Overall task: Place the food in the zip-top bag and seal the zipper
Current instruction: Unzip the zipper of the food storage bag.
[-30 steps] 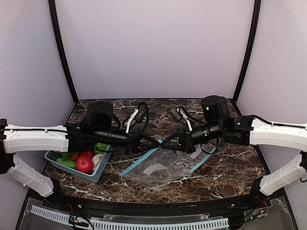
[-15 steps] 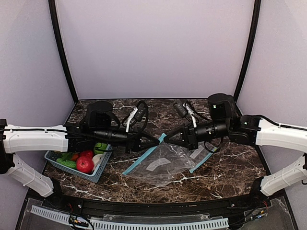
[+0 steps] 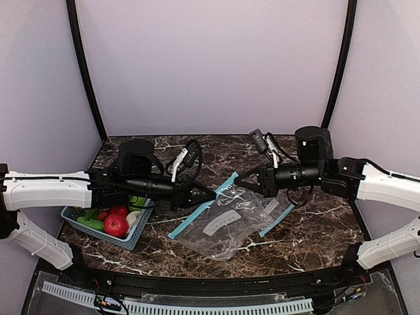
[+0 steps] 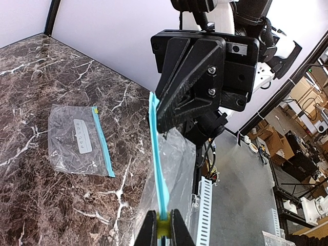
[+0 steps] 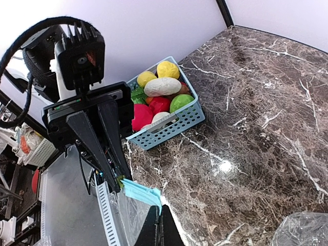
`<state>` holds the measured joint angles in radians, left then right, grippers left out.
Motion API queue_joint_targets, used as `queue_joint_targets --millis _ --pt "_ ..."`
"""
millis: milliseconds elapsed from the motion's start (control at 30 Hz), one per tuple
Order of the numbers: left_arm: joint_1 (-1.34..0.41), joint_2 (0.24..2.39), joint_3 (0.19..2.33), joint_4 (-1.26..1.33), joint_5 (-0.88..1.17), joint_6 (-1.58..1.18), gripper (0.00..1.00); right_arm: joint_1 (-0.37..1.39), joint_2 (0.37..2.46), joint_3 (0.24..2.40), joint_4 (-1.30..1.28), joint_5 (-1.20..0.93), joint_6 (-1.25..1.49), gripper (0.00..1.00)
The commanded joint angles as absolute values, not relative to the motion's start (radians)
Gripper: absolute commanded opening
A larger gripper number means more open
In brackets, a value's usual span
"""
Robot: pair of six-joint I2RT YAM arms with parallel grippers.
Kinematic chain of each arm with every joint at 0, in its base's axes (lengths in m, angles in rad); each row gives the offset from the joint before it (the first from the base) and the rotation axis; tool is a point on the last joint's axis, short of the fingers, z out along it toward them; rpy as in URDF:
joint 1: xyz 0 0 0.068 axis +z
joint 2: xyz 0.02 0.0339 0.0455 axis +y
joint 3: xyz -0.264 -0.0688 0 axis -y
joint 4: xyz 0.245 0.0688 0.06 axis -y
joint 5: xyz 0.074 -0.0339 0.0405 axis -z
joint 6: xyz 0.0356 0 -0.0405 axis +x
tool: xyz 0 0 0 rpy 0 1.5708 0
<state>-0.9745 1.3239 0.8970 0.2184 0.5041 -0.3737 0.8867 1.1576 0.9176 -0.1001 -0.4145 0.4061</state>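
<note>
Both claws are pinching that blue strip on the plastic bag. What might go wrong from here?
The left gripper and right gripper both pinch the teal zipper strip of the zip-top bag; if they pull apart, it may slip out or tear. All the food sits in the basket, and neither gripper is free to fetch it.

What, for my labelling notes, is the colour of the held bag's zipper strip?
Light blue. The zipper strip shows best in the left wrist view.
</note>
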Motion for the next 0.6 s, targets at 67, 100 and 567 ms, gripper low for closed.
queue_joint_targets --millis 67,100,567 --pt "-0.976 1.261 0.854 0.104 0.505 -0.363 0.01 0.827 1.137 0.921 -0.106 -0.318 0.44 0.0" --pt "-0.976 1.256 0.85 0.101 0.502 -0.363 0.01 0.82 1.137 0.924 -0.109 -0.313 0.442 0.0" --pt "-0.976 1.188 0.787 0.031 0.462 -0.368 0.01 0.735 1.117 0.954 -0.159 -0.303 0.436 0.0"
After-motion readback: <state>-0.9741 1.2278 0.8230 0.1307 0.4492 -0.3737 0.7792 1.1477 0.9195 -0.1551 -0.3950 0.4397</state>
